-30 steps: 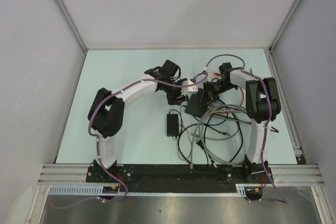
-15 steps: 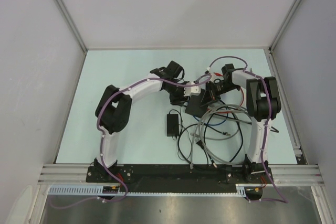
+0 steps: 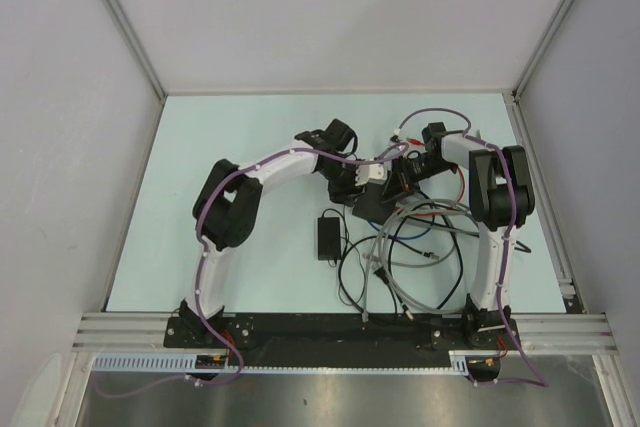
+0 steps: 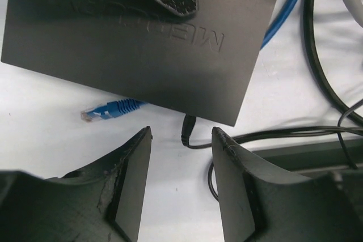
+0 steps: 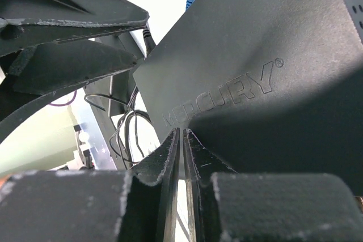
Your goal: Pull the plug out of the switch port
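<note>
There is one switch [image 4: 142, 55], a flat matte-black box with MERCURY embossed on its top. It lies just beyond the tips of the left gripper [image 4: 181, 136]. Its long axis runs crosswise to the fingers [image 4: 131, 182], a little skewed, and one long edge faces them.

One black barrel plug [image 4: 187, 128] is seated in that edge close to a corner. The plug's axis points straight away from the left gripper into the switch. Its thin cord curls back toward the finger on the corner side.

The left gripper's jaws stand apart with the plug in the gap between the tips. Neither finger touches the plug, and they hold nothing.

One loose blue Ethernet plug [image 4: 105, 111] lies on the table [image 3: 230, 127], just ahead of the other finger. It is beside the same switch edge, with its clip end pointing away from the barrel plug.

The right gripper [image 5: 181, 140] has its two fingers pressed together with nothing between them. Their tips rest on the switch's top face, on the far side from the left gripper.

Past the corner-side finger run one blue cable [image 4: 289, 4] and several black cords [image 4: 317, 55]. How many cords there are cannot be told.

One power adapter brick [image 3: 328, 235] lies on the table nearer the arm bases, apart from both grippers.
</note>
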Motion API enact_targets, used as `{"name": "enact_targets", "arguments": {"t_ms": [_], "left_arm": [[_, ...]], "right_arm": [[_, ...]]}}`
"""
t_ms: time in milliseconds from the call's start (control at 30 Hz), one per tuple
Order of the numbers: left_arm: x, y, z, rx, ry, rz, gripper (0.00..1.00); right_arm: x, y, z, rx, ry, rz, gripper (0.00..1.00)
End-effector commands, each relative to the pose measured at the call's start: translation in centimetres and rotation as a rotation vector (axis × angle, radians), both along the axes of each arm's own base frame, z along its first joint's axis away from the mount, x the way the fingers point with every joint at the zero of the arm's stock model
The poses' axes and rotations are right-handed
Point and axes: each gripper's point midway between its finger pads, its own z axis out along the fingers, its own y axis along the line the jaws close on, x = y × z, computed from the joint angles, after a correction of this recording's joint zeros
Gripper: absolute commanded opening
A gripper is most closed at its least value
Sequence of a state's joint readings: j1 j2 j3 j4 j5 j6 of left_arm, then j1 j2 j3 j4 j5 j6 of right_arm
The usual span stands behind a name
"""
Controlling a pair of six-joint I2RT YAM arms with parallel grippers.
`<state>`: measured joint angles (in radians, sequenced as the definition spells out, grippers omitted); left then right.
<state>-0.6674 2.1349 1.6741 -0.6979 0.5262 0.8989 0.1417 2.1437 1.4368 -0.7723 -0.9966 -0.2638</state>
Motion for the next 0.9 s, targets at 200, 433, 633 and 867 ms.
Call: {"name": "enact_targets", "arguments": {"t_ms": [200,433,633,867], "left_arm": [[-0.2,-1.6,0.8,-0.049,0.009,-0.043,0.50],[-0.4,-1.7,0.0,-0.024,0.022,-0.077,0.49],[-0.3,-2.0,-0.2,-0.023,0.023,-0.086,0.46],[-0.9,-2.2,0.0,-0.033,0.041,-0.098,0.40]], "right_arm": [[-0.3,-2.4,-6.0,-0.199,-0.016,0.028,0.13],[-0.3,-2.4,-6.2,-0.194,-0.004,0.018,0.13],[-0.4,-2.3,-6.3,-0.191,0.005,0.019,0.12],[-0.4,-2.2,-6.7,-0.182,0.021,0.012,0.13]]}}
